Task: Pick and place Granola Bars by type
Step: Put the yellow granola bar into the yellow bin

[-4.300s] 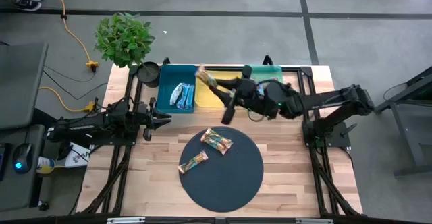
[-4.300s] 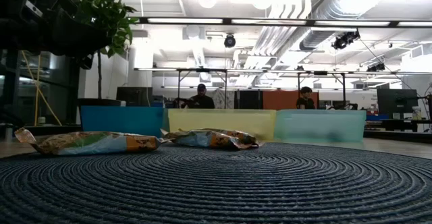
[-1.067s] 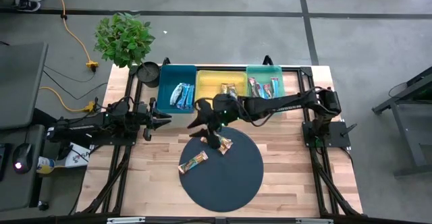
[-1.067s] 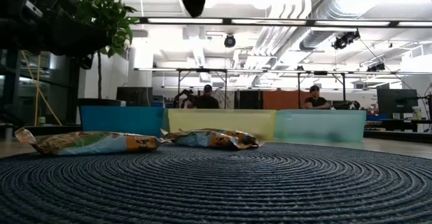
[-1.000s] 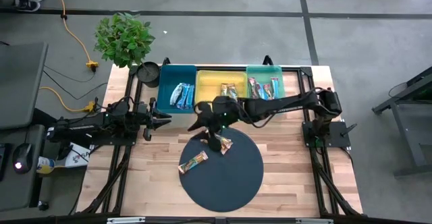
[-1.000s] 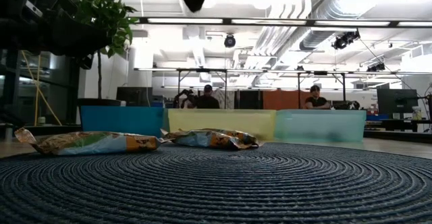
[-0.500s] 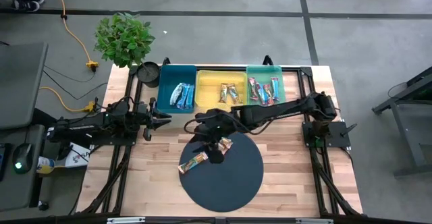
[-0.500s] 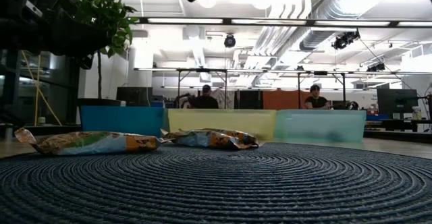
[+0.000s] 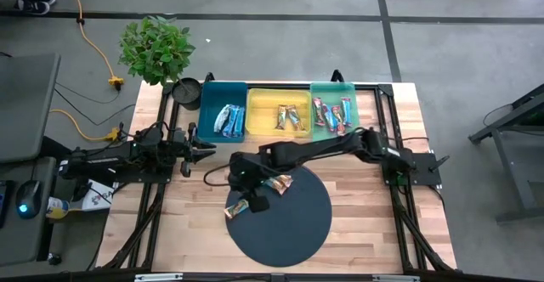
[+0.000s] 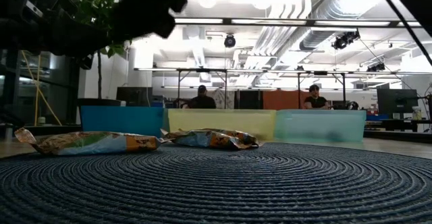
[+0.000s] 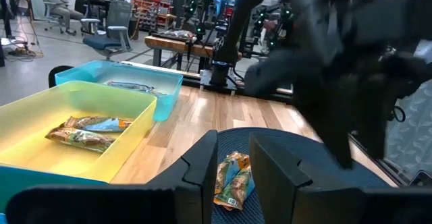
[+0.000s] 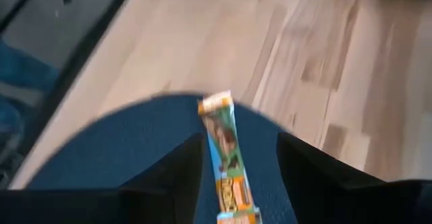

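Granola bar [image 12: 226,158] lies flat on mat [image 9: 293,227], lower centre of high view, long axis diagonal; right hand [image 12: 233,158] open above it, fingers straddling; left hand [image 9: 204,151] nearly closed, empty, at desk's left.

Wooden table [image 9: 365,205]: round dark mat [image 9: 289,227], teal [image 9: 223,104], yellow [image 9: 265,121], green bins [image 9: 331,89].

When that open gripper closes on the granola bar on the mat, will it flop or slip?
The granola bar lies flat and straight, so probably fairly stiff. Its glossy wrapper may slide a little on the woven mat. It looks small and likely light.
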`<state>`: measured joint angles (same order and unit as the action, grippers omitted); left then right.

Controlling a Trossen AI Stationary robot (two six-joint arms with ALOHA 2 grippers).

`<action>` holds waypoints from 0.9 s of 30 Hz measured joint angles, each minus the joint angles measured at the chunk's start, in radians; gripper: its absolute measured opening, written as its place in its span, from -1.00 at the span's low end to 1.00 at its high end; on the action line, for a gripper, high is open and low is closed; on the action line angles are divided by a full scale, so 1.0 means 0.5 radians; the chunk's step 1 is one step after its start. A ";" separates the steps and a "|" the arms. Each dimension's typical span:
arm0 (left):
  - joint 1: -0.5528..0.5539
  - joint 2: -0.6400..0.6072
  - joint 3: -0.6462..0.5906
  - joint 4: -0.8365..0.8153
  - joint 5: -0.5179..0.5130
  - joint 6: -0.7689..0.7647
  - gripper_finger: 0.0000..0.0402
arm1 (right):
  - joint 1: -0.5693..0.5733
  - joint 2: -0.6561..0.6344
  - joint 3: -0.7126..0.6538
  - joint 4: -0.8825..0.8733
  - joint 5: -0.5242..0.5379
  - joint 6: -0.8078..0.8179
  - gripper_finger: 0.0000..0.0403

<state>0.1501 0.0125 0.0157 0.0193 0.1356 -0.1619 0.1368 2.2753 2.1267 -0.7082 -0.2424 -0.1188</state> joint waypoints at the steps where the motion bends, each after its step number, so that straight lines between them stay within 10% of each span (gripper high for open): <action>1: 0.000 0.001 -0.001 0.000 0.001 0.001 -0.59 | 0.000 0.033 0.024 -0.045 -0.001 -0.008 -0.14; 27: 0.001 0.000 0.000 0.000 0.000 0.000 -0.59 | 0.129 0.288 0.038 0.113 0.122 -0.597 -0.06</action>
<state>0.1505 0.0124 0.0155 0.0193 0.1356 -0.1619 0.2012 2.4192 2.1456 -0.6517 -0.1815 -0.4171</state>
